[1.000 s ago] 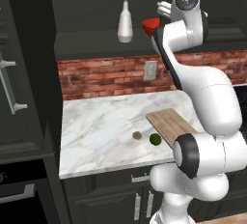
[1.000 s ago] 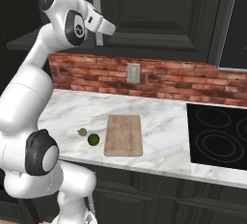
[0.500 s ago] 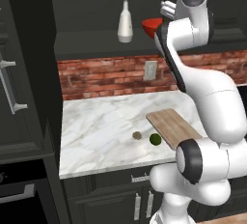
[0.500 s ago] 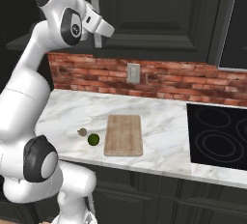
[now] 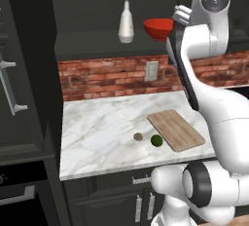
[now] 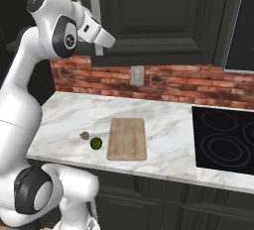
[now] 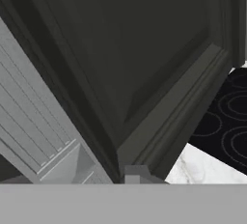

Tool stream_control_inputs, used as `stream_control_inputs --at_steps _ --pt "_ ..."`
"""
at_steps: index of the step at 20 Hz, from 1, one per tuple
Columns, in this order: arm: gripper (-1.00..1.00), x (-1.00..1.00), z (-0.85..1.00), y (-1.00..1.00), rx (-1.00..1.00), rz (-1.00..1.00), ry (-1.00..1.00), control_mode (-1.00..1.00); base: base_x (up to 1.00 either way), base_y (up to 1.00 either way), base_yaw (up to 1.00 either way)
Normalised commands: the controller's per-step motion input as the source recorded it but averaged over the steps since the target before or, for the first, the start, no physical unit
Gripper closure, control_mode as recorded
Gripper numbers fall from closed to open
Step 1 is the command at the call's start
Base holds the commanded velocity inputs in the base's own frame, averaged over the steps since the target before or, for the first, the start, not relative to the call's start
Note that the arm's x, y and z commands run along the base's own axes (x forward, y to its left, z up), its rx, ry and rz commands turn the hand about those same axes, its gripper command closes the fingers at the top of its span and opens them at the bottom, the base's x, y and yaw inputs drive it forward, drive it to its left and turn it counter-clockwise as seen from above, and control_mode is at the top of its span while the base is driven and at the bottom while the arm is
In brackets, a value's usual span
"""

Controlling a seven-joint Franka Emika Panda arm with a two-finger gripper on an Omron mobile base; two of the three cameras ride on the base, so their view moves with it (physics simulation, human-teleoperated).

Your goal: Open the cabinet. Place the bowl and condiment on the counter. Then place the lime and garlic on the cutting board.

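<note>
The cabinet [image 6: 158, 16] stands partly open, and its shelf shows the white condiment [image 5: 126, 23] bottle and the red bowl [image 5: 159, 28] side by side. My gripper [image 6: 108, 43] is raised to the lower end of the door's silver handle [image 6: 95, 11] and looks shut on it. In the hand view the handle [image 7: 38, 136] runs down to my fingertip beside the dark door panel. On the marble counter [image 5: 97, 127] lie the garlic [image 5: 138, 136] and the lime [image 5: 156, 140], just left of the cutting board [image 5: 175, 129].
A black stovetop [image 6: 225, 140] sits at the counter's right end. A brick backsplash with a wall outlet [image 6: 137, 75] runs behind the counter. A tall dark side cabinet [image 5: 19, 98] stands to the left, and drawers lie below the counter.
My upper arm has shifted a little to the right in the left base view. More of the red bowl shows now. The things on the counter have not moved.
</note>
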Motion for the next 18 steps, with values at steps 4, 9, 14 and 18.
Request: stream_control_inputs --at_steps 4,9,14,18 --pt "1.0 -0.42 -0.58 -1.0 0.07 0.0 0.0 -1.0 0.0 0.0 0.0" --pt "1.0 -0.37 -0.56 -1.0 0.06 0.0 0.0 -1.0 0.0 0.0 0.0" --pt "1.0 -0.34 -0.56 -1.0 0.05 0.0 0.0 -1.0 0.0 0.0 0.0" --pt "1.0 -0.28 -0.56 -1.0 0.05 0.0 0.0 -1.0 0.0 0.0 0.0"
